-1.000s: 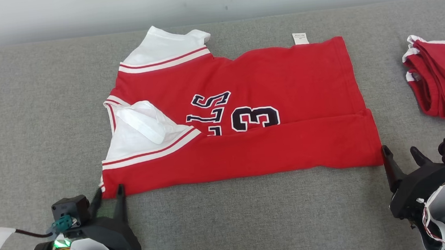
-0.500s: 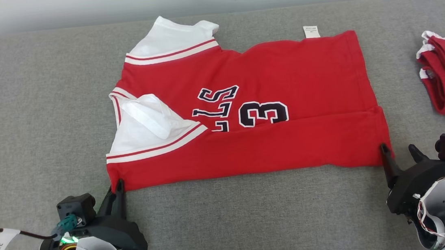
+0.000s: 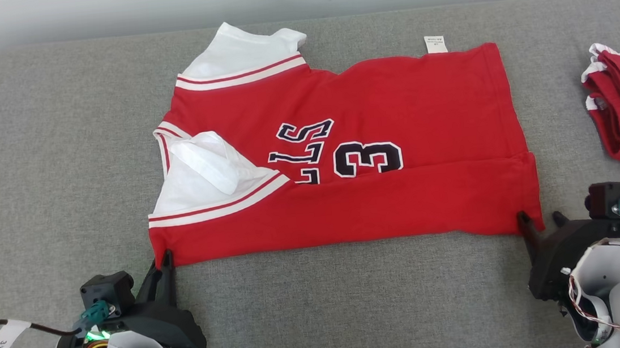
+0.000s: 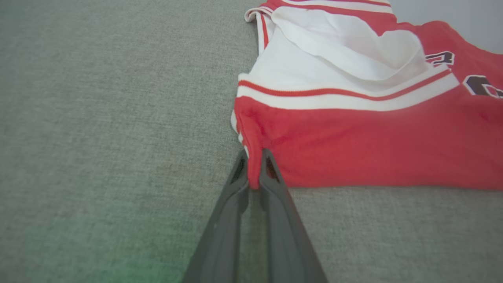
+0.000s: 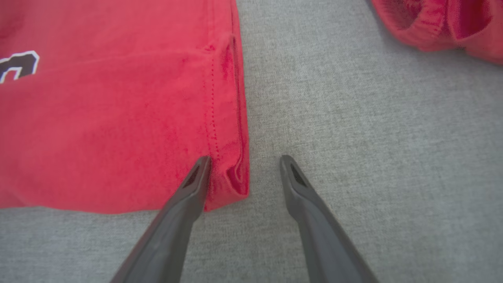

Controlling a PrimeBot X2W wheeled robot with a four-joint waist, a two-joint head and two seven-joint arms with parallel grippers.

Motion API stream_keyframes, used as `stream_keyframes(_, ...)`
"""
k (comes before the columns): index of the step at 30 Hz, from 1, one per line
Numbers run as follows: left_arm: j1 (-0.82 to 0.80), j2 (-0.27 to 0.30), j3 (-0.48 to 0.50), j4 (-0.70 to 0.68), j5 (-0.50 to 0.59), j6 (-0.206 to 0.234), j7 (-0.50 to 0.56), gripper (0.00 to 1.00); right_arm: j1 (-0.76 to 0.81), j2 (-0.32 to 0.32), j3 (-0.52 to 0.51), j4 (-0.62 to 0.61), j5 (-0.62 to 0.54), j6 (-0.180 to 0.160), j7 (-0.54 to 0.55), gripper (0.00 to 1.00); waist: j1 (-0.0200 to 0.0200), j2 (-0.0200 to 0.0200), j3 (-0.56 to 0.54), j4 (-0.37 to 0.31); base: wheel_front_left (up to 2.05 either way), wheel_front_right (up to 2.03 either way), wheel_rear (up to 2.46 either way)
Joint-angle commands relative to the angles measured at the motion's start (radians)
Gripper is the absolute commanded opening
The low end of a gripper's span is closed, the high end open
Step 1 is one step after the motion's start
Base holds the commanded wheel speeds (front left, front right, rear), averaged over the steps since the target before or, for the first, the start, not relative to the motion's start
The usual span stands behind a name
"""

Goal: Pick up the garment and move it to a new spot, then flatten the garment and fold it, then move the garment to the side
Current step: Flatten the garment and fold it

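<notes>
Left gripper (image 3: 161, 257): pinched tight on near-left corner of shirt (image 3: 404, 205), for folding;
Right gripper (image 3: 539, 215): spread open astride its near-right corner; nothing gripped yet

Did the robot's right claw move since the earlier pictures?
Yes. The right gripper slid left toward the red jersey, whose near corner stayed put in the head view; its open fingers now straddle that corner.

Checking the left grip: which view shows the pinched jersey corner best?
Left wrist view: the left pincer is shut on the red jersey, cloth bunched between its fingers. Head view shows that corner small; right wrist view shows the opposite corner.
</notes>
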Motion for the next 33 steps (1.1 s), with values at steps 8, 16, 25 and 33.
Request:
stream_keyframes(8,0.02,0.006,-0.005,0.013,-0.006,-0.004,-0.015,0.0,0.013,0.006,0.008,0.003,0.003,0.0,0.027,0.0,0.0001,0.0,-0.018,0.011,0.0,0.0,0.0)
stream_keyframes(16,0.088,0.046,0.023,-0.06,-0.037,-0.001,-0.026,0.0,0.083,0.004,-0.036,-0.108,0.039,-0.001,0.025,0.0,0.0001,0.0,-0.059,0.011,0.0,0.0,0.0)
stream_keyframes(25,0.208,0.075,0.006,-0.204,-0.041,0.041,0.024,0.0,0.237,0.003,-0.071,-0.274,0.092,-0.002,0.077,0.0,0.0001,0.0,-0.086,-0.006,0.0,0.0,0.0)
stream_keyframes(33,0.346,0.116,0.014,-0.373,-0.046,0.139,0.108,0.0,0.288,0.003,-0.042,-0.294,0.117,-0.002,0.107,0.0,0.0001,0.0,-0.084,-0.033,0.0,0.0,0.0)
